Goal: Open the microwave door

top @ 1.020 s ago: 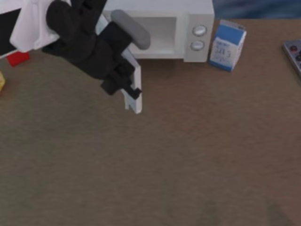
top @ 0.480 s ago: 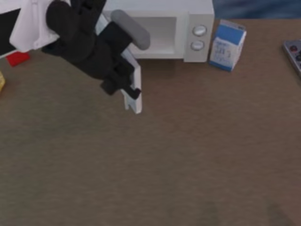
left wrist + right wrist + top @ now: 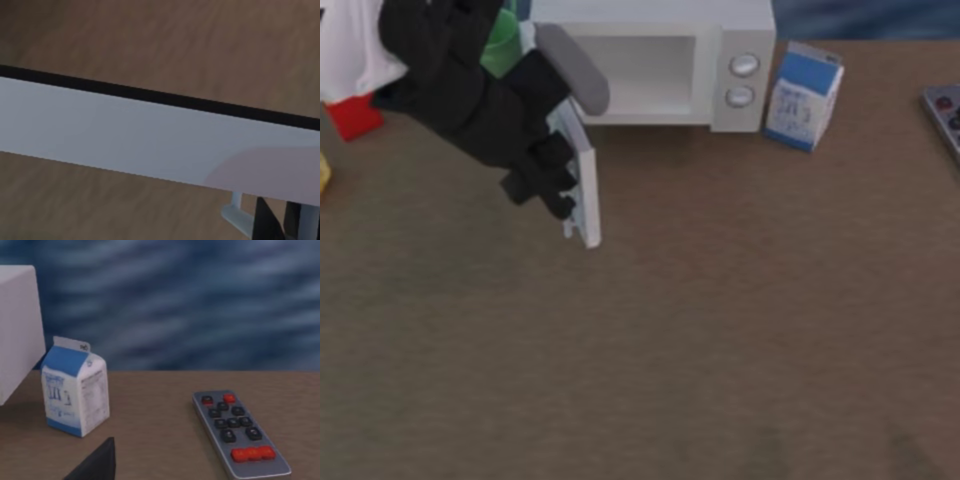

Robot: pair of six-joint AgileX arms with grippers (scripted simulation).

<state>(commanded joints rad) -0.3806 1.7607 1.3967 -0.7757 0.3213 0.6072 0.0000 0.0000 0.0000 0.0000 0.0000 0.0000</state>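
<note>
The white microwave (image 3: 660,22) stands at the table's far edge, with two silver knobs (image 3: 744,66) on its right panel. Its cavity is exposed. The microwave door (image 3: 588,195) is swung out toward the near side, seen edge-on, hinged at the microwave's left. My left gripper (image 3: 552,198) is shut on the door's free handle edge, on its left face. In the left wrist view the door (image 3: 150,135) fills a wide band, with the handle bracket (image 3: 235,216) beside a black fingertip (image 3: 267,225). My right gripper (image 3: 100,467) shows only as a dark corner, off to the right of the top view.
A blue-and-white milk carton (image 3: 804,95) stands just right of the microwave. A grey remote (image 3: 945,115) lies at the right edge. A red block (image 3: 355,118), a yellow object (image 3: 323,172) and something green (image 3: 502,45) sit at the far left.
The door has swung further open, its free edge moving left. My left gripper went left with it. A green object now shows behind the arm.
</note>
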